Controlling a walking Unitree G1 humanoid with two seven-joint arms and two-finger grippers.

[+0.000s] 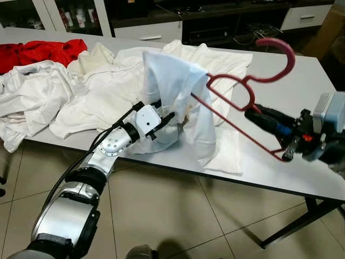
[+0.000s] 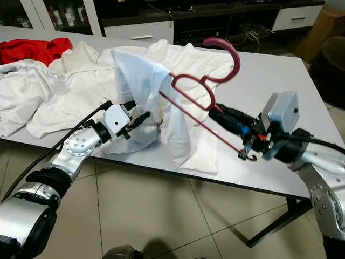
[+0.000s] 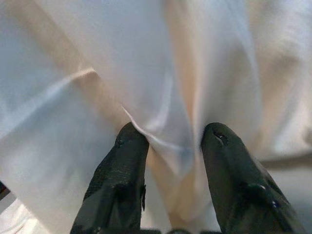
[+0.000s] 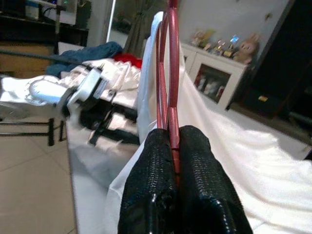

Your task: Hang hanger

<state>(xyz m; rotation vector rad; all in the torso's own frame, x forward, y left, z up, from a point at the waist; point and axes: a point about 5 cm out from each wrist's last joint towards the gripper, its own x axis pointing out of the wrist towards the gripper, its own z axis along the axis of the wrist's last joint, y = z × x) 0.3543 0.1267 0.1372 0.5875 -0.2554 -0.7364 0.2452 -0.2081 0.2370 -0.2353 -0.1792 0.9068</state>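
Hanging status: not hung, the red hanger [image 1: 237, 102] is held up above the counter [image 1: 302, 86], hook uppermost
Hanger position: tilted, its far shoulder pushed inside a white shirt [image 1: 172, 91] that drapes down from it to the counter
Right claw [image 2: 226, 116]: clenched on the hanger at the loop below its hook (the wrist view shows both black fingers [image 4: 161, 185] pressed against the red wire)
Left claw [image 1: 167, 116]: released, fingers [image 3: 122, 165] spread apart with the shirt's cloth lying between and against them, low on the side of the shirt away from the hanger's hook
Beside the hanger: more white garments [image 1: 48, 91] lie crumpled on the counter, beyond the draped shirt
Farther from the hanger: a red garment [image 1: 43, 51] at the counter's far corner
Behind the hanger: dark cabinets [image 1: 226, 21] past the counter
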